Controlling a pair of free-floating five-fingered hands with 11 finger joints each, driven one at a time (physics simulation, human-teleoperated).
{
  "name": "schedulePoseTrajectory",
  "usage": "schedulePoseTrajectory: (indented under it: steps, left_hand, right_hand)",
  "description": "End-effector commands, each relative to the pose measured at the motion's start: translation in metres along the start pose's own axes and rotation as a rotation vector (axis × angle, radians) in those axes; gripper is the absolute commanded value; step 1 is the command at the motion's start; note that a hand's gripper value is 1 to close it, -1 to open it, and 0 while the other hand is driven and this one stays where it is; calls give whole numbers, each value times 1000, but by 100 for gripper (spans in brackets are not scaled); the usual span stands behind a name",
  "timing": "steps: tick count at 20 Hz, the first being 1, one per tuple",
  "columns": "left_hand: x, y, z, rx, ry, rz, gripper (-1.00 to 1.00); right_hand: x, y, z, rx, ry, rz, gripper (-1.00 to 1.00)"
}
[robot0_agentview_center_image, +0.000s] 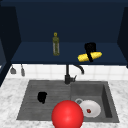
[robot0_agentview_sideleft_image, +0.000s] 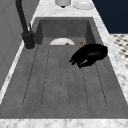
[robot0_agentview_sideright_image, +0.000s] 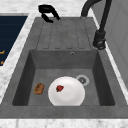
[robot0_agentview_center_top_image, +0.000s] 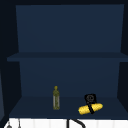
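Corn: we see the yellow corn cob (robot0_agentview_center_image: 90, 56) lying on its side on the lower cabinet shelf (robot0_agentview_center_image: 37, 53), at the right part, slightly tilted; lying flat like this, it rests steady.
Right hand: our right hand (robot0_agentview_center_image: 90, 49) comes from above and behind the corn, and its fingers (robot0_agentview_center_top_image: 91, 109) are curled over the middle of the cob, so the grip sits near the balance point.
Bottle: an olive-green bottle (robot0_agentview_center_image: 56, 45) stands upright on the same shelf, well apart to the left of the corn.
Left hand: our left hand (robot0_agentview_center_image: 42, 97) hangs idle over the ribbed draining board (robot0_agentview_sideleft_image: 62, 80) at the left of the sink, fingers loosely bent and holding nothing.
Basin: a white plate (robot0_agentview_sideright_image: 66, 91) with a small red piece (robot0_agentview_sideright_image: 59, 88) on it lies in the basin beside the drain, and a brown item (robot0_agentview_sideright_image: 39, 88) lies near it.
Faucet: the black faucet (robot0_agentview_center_image: 68, 75) stands behind the sink, set in the grey sink unit's back rim.
Front: a red ball (robot0_agentview_center_image: 67, 114) shows close to the camera.
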Motion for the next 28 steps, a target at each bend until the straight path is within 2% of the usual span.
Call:
schedulePoseTrajectory:
  steps: [1, 5, 14, 21, 28]
  left_hand:
    - [0, 0, 0, 0, 0, 0, 0]
    - [0, 0, 0, 0, 0, 0, 0]
    - [0, 0, 0, 0, 0, 0, 0]
    - [0, 0, 0, 0, 0, 0, 0]
    - [0, 0, 0, 0, 0, 0, 0]
  right_hand:
    - [-10, 2, 31, -2, -9, -31, 100]
    - [-20, 12, 64, -5, -11, -39, 100]
    - [-44, 62, 124, -15, -9, -34, 100]
    - [-62, 135, 155, -12, -8, -26, 100]
    - [-94, 199, 169, -15, -16, -67, 100]
